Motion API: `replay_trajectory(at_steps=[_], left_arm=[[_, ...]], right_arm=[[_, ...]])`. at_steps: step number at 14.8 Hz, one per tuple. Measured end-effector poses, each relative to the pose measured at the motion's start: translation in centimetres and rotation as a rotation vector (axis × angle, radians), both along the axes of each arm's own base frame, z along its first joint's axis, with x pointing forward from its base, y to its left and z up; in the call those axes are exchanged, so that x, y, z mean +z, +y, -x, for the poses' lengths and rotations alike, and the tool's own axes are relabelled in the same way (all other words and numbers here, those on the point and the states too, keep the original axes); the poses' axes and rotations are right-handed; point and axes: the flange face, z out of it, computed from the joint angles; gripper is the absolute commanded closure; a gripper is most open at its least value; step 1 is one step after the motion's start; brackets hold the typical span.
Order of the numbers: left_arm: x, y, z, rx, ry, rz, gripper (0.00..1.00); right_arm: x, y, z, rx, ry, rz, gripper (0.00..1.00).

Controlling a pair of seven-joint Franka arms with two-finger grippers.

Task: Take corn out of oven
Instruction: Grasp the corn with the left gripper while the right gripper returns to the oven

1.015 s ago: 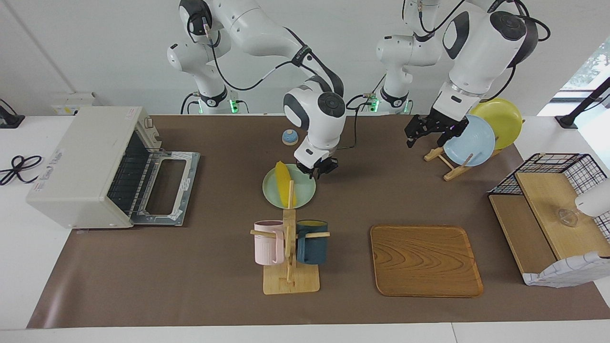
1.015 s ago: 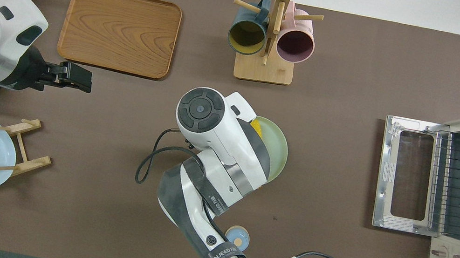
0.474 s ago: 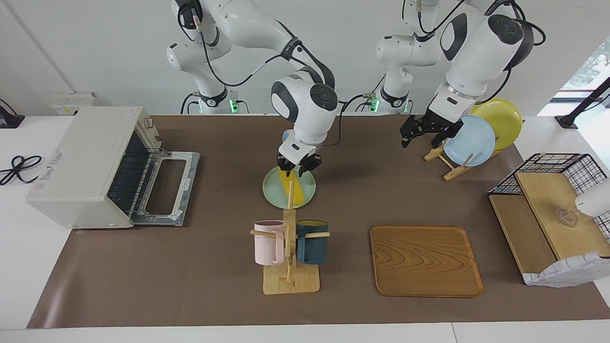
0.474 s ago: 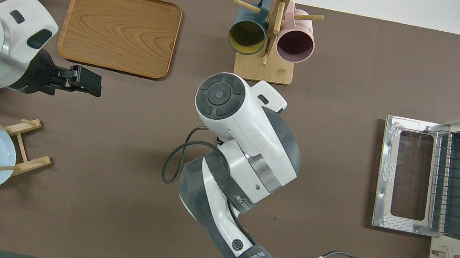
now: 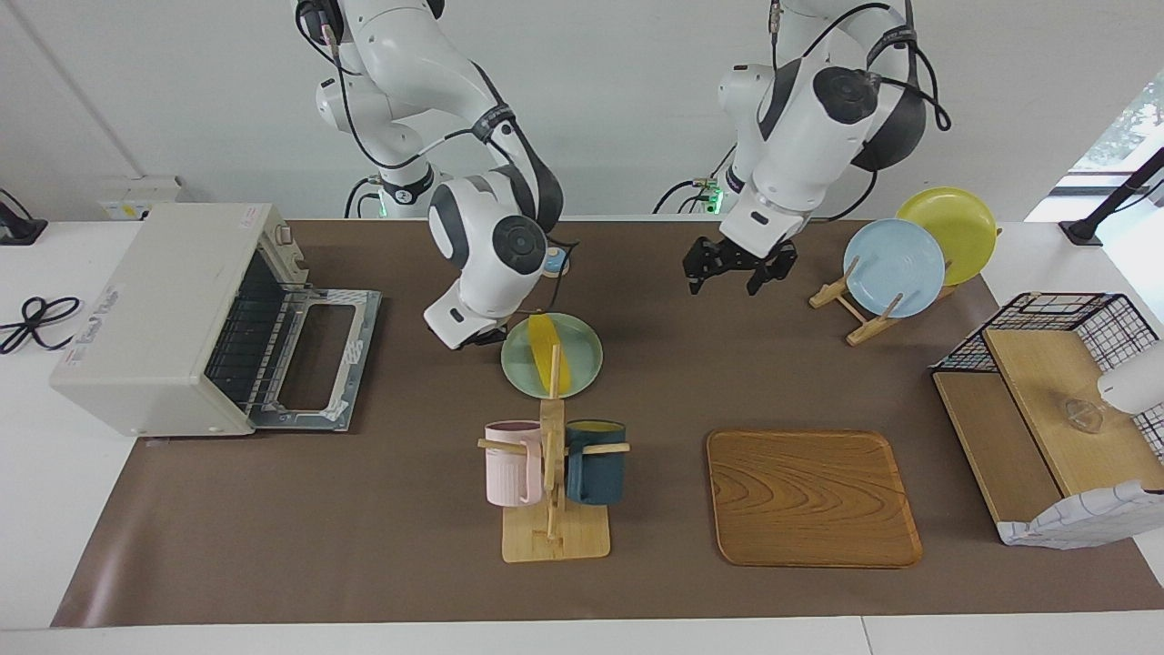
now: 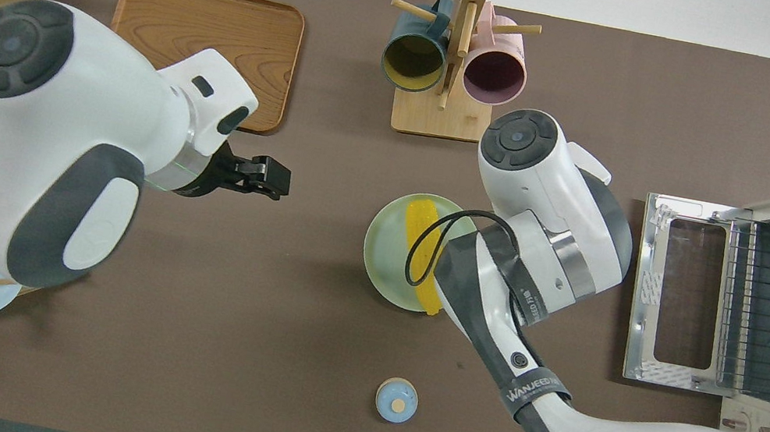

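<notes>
Corn (image 5: 549,363) lies on plate (image 5: 582,335) (out of oven (image 5: 155,314)); right gripper (image 5: 477,338), fingers unreadable, could nudge it off.

Table cover (image 5: 364,528): matt brown, looks like paper or thin cloth, smooth. Tray (image 5: 812,498): wood w/ strong grain, slight sheen. Mug rack (image 5: 554,509): pale bare wood; the pink mug (image 5: 512,462) and dark blue mug (image 5: 597,462) look matt. Oven (image 5: 155,309): cream painted shell, matt; its dropped door (image 5: 316,357) has a shiny metal frame, wire rack inside is metal too. Corn (image 5: 546,351): waxy yellow, bumpy in overhead view, on a smooth pale green plate (image 5: 582,359). Arm shells glossy white plastic. Basket (image 5: 1064,314): black wire.
</notes>
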Motion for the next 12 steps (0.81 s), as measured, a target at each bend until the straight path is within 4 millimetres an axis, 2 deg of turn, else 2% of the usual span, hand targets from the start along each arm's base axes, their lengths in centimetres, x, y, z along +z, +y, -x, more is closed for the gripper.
replay_trajectory(at_steps=[2,5,9,12], left_arm=[[-1.8,-3.6,1.1,-0.026,0.008,-0.004,0.0],[-4.3,-8.8,2.8,-0.012,-0.005,0.004,0.0],[-8.9,-15.9,5.9,0.031,-0.008,0.012,0.0],[-12.6,-19.6,7.1,0.072,0.013,-0.003,0.0]], right_arm=[[-1.7,-3.3,0.1,0.012,0.016,0.003,1.0],[-3.1,-7.6,0.5,-0.012,0.037,-0.01,1.0],[-4.8,-11.4,1.1,0.001,0.047,-0.046,1.0],[-5.7,-13.9,1.2,0.028,0.062,-0.061,1.0]])
